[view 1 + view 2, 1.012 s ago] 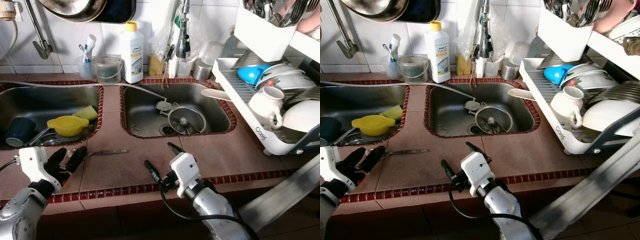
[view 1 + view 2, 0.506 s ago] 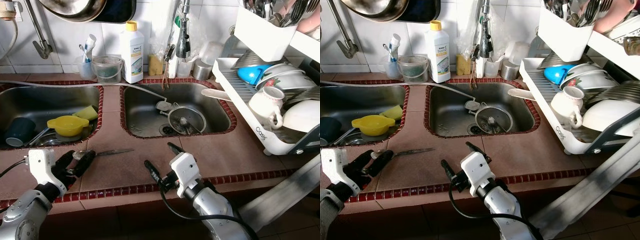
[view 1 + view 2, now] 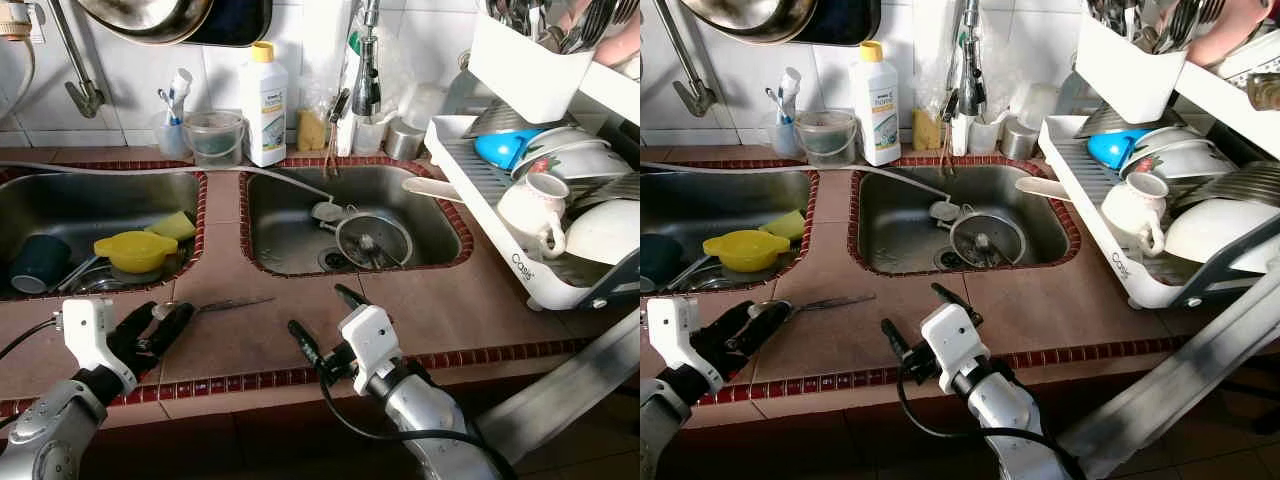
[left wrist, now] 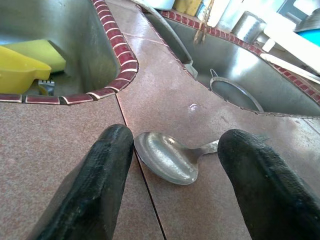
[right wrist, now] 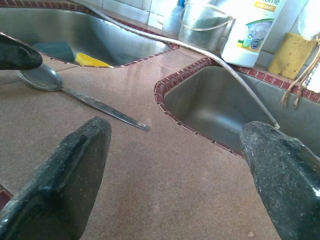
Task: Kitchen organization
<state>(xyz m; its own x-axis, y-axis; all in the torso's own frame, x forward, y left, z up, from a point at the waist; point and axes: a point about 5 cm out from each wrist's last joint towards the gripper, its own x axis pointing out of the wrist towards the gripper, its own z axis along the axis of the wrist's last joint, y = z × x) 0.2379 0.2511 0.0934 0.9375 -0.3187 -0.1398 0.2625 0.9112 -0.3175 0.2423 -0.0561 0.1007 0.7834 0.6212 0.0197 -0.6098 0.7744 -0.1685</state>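
A metal spoon (image 3: 215, 304) lies flat on the brown tiled counter between the two sinks, its handle pointing right. My left gripper (image 3: 152, 328) is low over the counter at the front left, open. The spoon's bowl (image 4: 167, 157) lies between its two black fingers (image 4: 102, 182), against the left one, with a small gap only on the right. My right gripper (image 3: 325, 320) hovers open over the counter's front edge, to the right of the spoon's handle, with nothing in it. From the right wrist the spoon (image 5: 75, 92) shows ahead with a left fingertip (image 5: 15, 52) beside its bowl.
The left sink (image 3: 60, 200) holds a yellow bowl (image 3: 135, 250), a sponge and a dark cup (image 3: 38, 262). The right sink (image 3: 290, 215) holds a strainer (image 3: 372, 240). A detergent bottle (image 3: 265, 105) stands at the back. A white dish rack (image 3: 480, 200) with cups and bowls stands at the right.
My left gripper has moved right and slightly back so that its fingers now straddle the spoon's bowl. The spoon has shifted slightly right. The right gripper has stayed put.
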